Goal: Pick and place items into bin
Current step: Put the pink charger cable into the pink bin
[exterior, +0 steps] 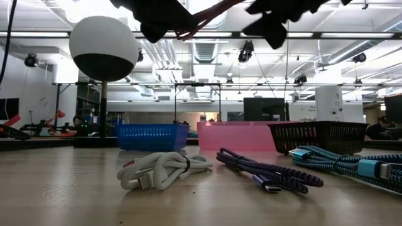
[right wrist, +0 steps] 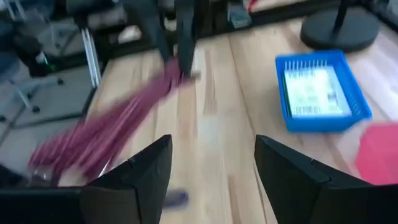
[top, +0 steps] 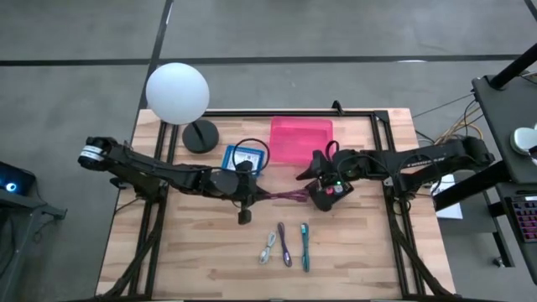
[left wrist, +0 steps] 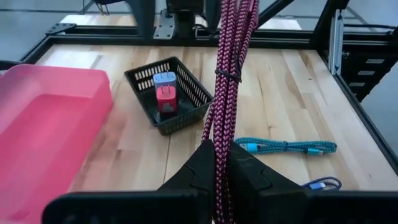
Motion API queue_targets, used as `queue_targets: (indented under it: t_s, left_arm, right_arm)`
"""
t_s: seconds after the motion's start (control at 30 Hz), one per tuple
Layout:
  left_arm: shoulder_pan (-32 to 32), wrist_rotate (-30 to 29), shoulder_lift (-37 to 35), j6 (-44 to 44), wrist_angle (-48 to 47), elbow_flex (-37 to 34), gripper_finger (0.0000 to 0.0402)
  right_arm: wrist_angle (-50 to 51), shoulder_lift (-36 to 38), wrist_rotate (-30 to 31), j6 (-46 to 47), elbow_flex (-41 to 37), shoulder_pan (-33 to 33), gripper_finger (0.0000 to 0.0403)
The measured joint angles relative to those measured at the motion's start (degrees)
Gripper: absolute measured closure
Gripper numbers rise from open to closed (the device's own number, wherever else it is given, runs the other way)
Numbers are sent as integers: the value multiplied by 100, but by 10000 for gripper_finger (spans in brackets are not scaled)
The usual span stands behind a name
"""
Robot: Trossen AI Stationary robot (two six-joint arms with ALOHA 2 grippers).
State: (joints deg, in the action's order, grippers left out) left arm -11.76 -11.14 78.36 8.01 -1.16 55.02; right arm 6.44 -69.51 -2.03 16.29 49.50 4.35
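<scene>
A maroon braided cable bundle (top: 278, 196) hangs in the air between my two arms, high above the table in the low view (exterior: 202, 20). My left gripper (left wrist: 222, 167) is shut on it at mid-table (top: 244, 195). My right gripper (right wrist: 211, 163) is open above the black basket (top: 334, 191), and the cable's other end (right wrist: 93, 140) passes beside one of its fingers. White (top: 268, 248), purple (top: 285, 244) and teal (top: 305, 246) cables lie flat on the wood near the near edge. My left gripper pinches the maroon cable's doubled strands (left wrist: 219, 140) between its two fingers, coming level from the table's left. The bundle runs on from the fingers toward my right arm, lifted clear of the table. My right gripper: I cannot tell whether its finger (right wrist: 140, 171) touches the cable.
A pink bin (top: 300, 138) and a blue basket (top: 245, 158) sit toward the far edge. The black basket (left wrist: 163, 99) holds a red and a blue piece. A white globe lamp (top: 177, 92) stands on its black base at far left. Bare wood lies left of the loose cables.
</scene>
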Motion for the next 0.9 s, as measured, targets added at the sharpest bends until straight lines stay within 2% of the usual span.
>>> queue_targets:
  t_s: [0.2,0.43,0.67,0.9]
  left_arm:
    - [16,-259,-160,-7,-550,-8,394]
    - [14,-296,-170,-97,-903,-19,394]
    - [16,-589,-170,-149,-842,-19,394]
    - [18,-819,-170,-149,-844,-19,390]
  right_arm:
    - [900,406,-87,13,-2,1,188]
    - [499,833,-104,83,0,3,188]
    - [399,626,-104,285,-2,1,183]
    - [315,376,-100,309,-2,1,145]
